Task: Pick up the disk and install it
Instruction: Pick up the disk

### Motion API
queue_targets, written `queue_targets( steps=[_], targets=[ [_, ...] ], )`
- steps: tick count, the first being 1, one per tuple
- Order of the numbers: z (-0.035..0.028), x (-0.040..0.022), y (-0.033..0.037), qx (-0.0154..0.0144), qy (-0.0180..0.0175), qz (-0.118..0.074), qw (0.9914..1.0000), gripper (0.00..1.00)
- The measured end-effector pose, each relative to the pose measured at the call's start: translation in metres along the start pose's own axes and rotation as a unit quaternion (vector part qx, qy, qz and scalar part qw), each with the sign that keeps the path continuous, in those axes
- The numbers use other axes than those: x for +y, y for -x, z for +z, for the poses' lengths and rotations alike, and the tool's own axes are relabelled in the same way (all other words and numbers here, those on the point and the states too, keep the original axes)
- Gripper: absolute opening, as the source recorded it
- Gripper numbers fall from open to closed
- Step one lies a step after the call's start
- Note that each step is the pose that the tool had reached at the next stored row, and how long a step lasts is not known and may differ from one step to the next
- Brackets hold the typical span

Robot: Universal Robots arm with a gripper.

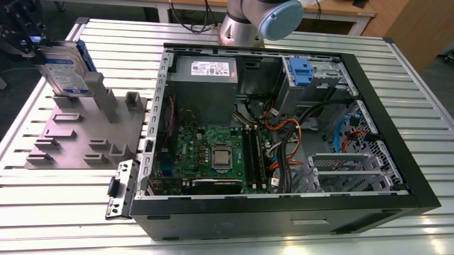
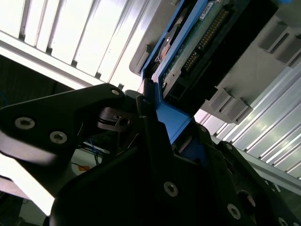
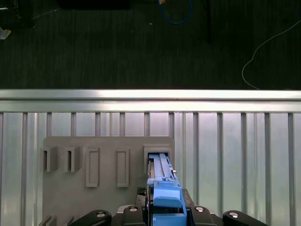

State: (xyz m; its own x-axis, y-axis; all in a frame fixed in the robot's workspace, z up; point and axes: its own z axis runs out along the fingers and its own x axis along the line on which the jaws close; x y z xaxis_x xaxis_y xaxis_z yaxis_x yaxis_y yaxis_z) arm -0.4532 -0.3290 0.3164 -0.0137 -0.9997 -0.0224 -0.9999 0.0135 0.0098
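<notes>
The end effector (image 3: 162, 202) is clamped on the blue-railed edge of the disk (image 1: 67, 71). The disk stands upright at the grey holder (image 1: 71, 133) on the worktop (image 1: 57, 202), beside the open computer case (image 1: 284, 212). Standing it upright likely leaves that edge free to grip.

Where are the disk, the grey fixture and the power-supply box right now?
disk (image 1: 65, 77), exterior view, on its white label.
grey fixture (image 1: 78, 130), exterior view, bare base plate.
power-supply box (image 1: 206, 95), exterior view, grey face below its sticker.
</notes>
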Motion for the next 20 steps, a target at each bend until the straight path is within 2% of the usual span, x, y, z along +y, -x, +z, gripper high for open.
queue_targets(
  steps=[12, 14, 20],
  targets=[
    [-0.0025, 0.0, 0.0001, 0.0, 0.0, 0.0, 1.0, 0.36],
    [-0.0077, 0.0001, 0.0002, 0.0, 0.0, 0.0, 1.0, 0.36],
    [-0.0092, 0.0001, 0.0002, 0.0, 0.0, 0.0, 1.0, 0.36]
  ],
)
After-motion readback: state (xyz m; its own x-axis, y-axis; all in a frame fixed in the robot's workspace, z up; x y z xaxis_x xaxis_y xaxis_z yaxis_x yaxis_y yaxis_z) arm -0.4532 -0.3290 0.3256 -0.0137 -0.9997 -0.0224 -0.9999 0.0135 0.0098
